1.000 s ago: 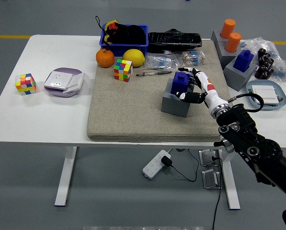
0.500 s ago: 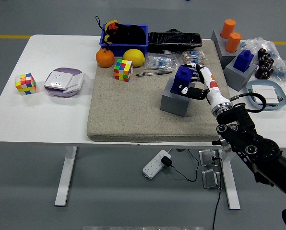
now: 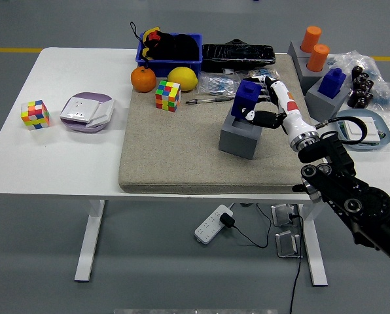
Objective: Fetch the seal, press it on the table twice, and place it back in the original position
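A blue seal [image 3: 247,98] is lifted clear above its grey block holder [image 3: 240,136] on the beige mat [image 3: 182,150]. My right hand [image 3: 260,104] is shut on the seal, fingers wrapped around its right side. The right arm reaches in from the lower right. A second blue seal [image 3: 333,81] stands in another grey holder [image 3: 326,100] at the right. The left arm is out of view.
On the mat's far side lie a colour cube [image 3: 168,95], an orange [image 3: 143,79], a lemon [image 3: 182,78], pens [image 3: 208,100] and a blue bin [image 3: 169,52]. Orange cylinders [image 3: 315,49] stand at the back right. A second cube [image 3: 35,114] and a purple box [image 3: 86,112] lie at the left.
My right hand has closed on the blue seal and lifted it up out of the grey holder, moving slightly away from me.
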Controlling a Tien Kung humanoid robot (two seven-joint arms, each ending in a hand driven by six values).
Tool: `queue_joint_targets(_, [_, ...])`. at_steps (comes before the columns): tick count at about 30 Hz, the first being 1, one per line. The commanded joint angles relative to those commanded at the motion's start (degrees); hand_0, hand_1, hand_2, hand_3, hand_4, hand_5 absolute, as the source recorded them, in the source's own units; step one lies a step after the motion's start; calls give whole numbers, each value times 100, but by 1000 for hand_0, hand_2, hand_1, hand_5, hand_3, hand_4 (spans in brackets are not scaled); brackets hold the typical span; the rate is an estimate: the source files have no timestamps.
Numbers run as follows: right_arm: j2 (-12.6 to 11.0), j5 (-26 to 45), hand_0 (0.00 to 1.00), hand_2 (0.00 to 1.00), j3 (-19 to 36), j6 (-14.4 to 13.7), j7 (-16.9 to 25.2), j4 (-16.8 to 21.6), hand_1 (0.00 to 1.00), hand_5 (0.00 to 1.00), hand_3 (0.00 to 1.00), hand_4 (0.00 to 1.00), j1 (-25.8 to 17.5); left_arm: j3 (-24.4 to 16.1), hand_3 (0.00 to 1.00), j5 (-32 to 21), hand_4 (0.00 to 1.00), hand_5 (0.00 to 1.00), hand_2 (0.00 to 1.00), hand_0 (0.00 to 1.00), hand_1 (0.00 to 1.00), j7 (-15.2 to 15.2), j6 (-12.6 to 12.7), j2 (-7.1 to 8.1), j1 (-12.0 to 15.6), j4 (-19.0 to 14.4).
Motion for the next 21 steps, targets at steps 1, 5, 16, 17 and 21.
queue_joint_targets(1, [-49, -56, 505, 400, 84, 3, -28, 47, 394, 2, 406, 620, -27, -11, 815, 1, 744, 338, 757, 830, 794, 2, 1, -3, 9, 3])
queue_joint_targets(5, [-242, -203, 507, 398, 402, 17, -100, 182, 391, 2, 408, 626, -147, -37, 814, 5, 744, 338, 757, 830, 793, 8, 6, -11, 22, 13])
queue_joint_targets(16, [-686, -283, 509, 397, 899, 88, -190, 299, 388, 2, 413, 642, -598, -104, 814, 24, 744, 337, 757, 830, 794, 13, 3, -33, 23, 19])
queue_joint_targets(17, [-710, -272, 509, 397, 922, 87, -185, 294, 388, 2, 413, 642, -647, -111, 814, 28, 744, 337, 757, 830, 794, 12, 2, -34, 24, 17])
queue_joint_targets(21, [-757, -219, 510, 396, 979, 103, -153, 233, 388, 2, 414, 645, -811, -116, 814, 28, 744, 337, 757, 830, 793, 11, 8, -39, 30, 23])
